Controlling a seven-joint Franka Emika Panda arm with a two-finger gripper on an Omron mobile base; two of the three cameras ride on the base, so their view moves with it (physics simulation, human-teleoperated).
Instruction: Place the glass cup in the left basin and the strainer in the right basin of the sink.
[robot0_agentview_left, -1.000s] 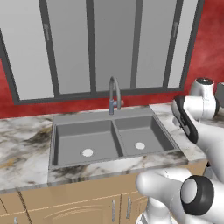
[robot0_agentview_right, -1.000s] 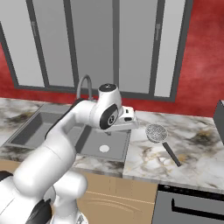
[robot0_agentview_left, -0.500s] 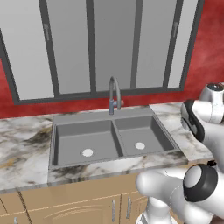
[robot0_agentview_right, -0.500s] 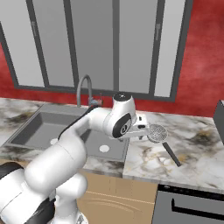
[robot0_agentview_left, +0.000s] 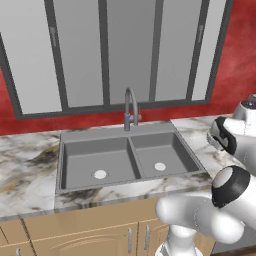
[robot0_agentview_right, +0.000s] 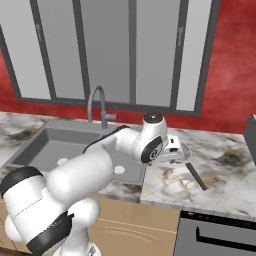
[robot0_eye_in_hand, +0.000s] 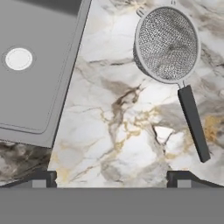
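From my remote station, reading left to right. The marble bench (robot0_agentview_left: 30, 170) carries the sink (robot0_agentview_left: 129, 135), a dark-grey double unit with an arched faucet (robot0_agentview_left: 130, 107) at its rear edge. The left basin (robot0_agentview_left: 97, 160) shows a white drain, and so does the right basin (robot0_agentview_left: 160, 157); I see nothing lying in either one.

In the right base view the arm reaches across the sink's right end, with its hand over the bench just right of the sink rim. In the hand view the tool (robot0_eye_in_hand: 112, 177) points down at bare marble, its two fingertips (robot0_eye_in_hand: 41, 177) set wide apart at the lower edge, nothing between them. A corner of the right basin (robot0_eye_in_hand: 30, 65) sits at the left of that view.

The strainer (robot0_eye_in_hand: 166, 43) lies on the bench right of the sink, bowl opening up, well apart from the tool tips. Its dark handle (robot0_eye_in_hand: 193, 122) runs straight from the rim. In the right base view the strainer (robot0_agentview_right: 186, 151) shows partly behind the hand.

I cannot locate the cup from these views.
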